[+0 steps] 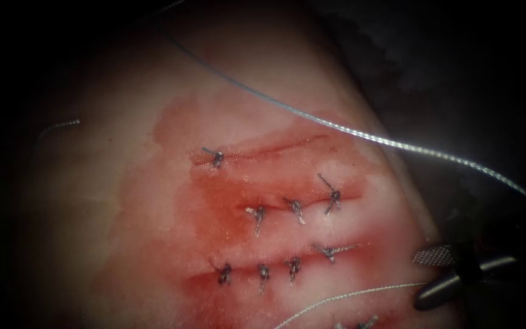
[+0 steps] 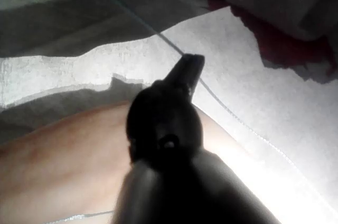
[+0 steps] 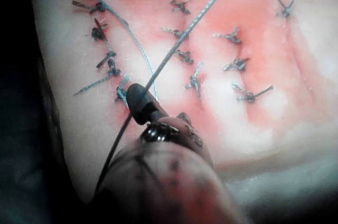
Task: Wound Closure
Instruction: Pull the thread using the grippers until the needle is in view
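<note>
Right arm's dark metal needle driver (image 1: 442, 274) sits closest to the lens at the tissue's right edge in endoscope view, jaws spread wide: one textured jaw face up, one smooth dark jaw below, nothing between them. Same tool in right wrist view (image 3: 138, 102) has thin silvery braided thread (image 3: 174, 52) crossing right by its tip, can't tell if touching. Pale pink pork-belly tissue (image 1: 123, 201) carries several rows of short dark knotted stitches (image 1: 296, 208) w/ clipped tails, red fluid (image 1: 220, 207) stained around them. One faint cut line (image 1: 275, 148) up top has just one stitch at its left end, rest looks unclosed. Thread (image 1: 360, 133) runs long across the tissue, upper left to far right; second strand (image 1: 348, 297) lies low near the rt tool. Curved needle: can't spot it anywhere.

Left arm's dark tool (image 2: 185, 73) is off the tissue over white cloth, thread passing beside its tip; jaws look closed, holding nothing I can make out.

Risks, judged: loose thread could snag on the open jaws or catch a finished knot & drag it; needle out of sight means a blind move could lose it
</note>
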You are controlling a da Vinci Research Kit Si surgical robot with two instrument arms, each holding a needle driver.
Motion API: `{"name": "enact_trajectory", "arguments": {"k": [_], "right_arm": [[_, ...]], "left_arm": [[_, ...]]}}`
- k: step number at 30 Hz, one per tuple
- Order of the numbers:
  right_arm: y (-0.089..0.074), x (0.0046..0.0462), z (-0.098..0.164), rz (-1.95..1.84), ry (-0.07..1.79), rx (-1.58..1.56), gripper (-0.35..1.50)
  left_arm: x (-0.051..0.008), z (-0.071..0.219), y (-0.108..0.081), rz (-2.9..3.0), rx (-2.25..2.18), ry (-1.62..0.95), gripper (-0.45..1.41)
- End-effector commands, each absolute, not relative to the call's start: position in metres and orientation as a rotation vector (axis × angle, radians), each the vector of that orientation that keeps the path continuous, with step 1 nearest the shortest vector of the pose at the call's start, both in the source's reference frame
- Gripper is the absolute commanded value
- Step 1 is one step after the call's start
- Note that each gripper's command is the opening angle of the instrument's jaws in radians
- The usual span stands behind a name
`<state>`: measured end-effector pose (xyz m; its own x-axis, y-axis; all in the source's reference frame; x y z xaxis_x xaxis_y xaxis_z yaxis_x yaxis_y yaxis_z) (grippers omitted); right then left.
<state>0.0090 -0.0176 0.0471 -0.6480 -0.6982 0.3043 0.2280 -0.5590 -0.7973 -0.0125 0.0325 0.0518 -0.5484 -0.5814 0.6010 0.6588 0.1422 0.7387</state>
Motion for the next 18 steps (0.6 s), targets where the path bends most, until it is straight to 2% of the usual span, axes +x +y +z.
{"name": "enact_trajectory", "arguments": {"k": [1, 10, 18], "right_arm": [[-0.0184, 0.0102, 0.0476, -2.228, 1.012, -0.836, 0.74], [-0.0193, 0.013, 0.0497, -2.391, 0.945, -0.722, 0.56], [-0.0199, 0.0131, 0.0509, -2.503, 0.916, -0.582, 0.34]], "left_arm": [[-0.013, 0.0521, 0.0333, -1.593, -0.088, -1.446, -0.45], [-0.0143, 0.0522, 0.0329, -1.598, -0.068, -1.447, -0.43], [-0.0145, 0.0521, 0.0328, -1.602, -0.058, -1.454, -0.42]]}}
